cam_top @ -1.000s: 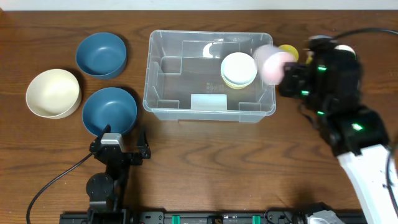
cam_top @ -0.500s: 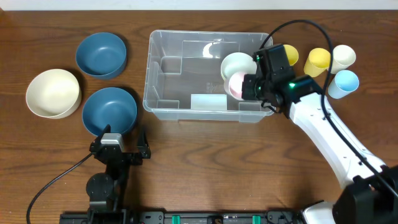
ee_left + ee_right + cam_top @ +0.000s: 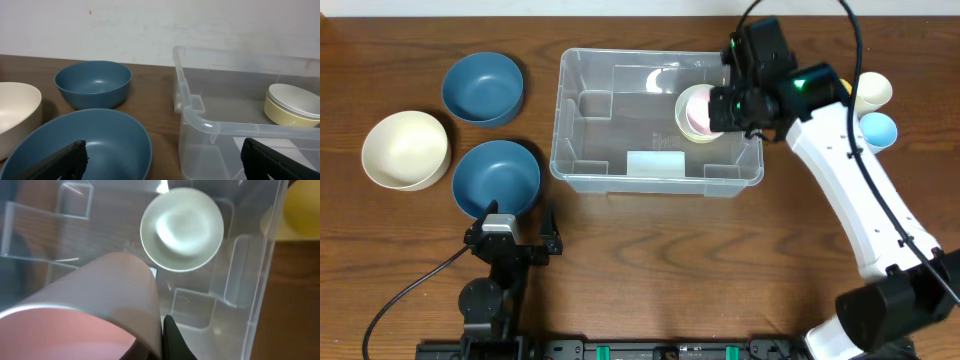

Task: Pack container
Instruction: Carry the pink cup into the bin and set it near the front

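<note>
Right wrist view: right gripper (image 3: 720,106) clamped on pink cup (image 3: 90,310); container (image 3: 265,280) directly beneath it, white bowl (image 3: 181,228) inside, ahead of the cup. Left gripper (image 3: 513,238) spread wide, container forward-right of it.

the right arm (image 3: 855,200) is made up of smooth white links, with chunky black housings at the joints. a few small green lights (image 3: 800,84) can be seen glowing on the black section near the wrist, and a thin black cable (image 3: 858,45) is looped over it. the left arm (image 3: 500,265) is done all in black, with a small silvery-grey plate (image 3: 496,224) on top and another black lead (image 3: 410,285) run out from beside its gripper. blunt black fingertips (image 3: 60,160) are seen in the left wrist view, and one dark finger (image 3: 172,337) in the right.
</note>
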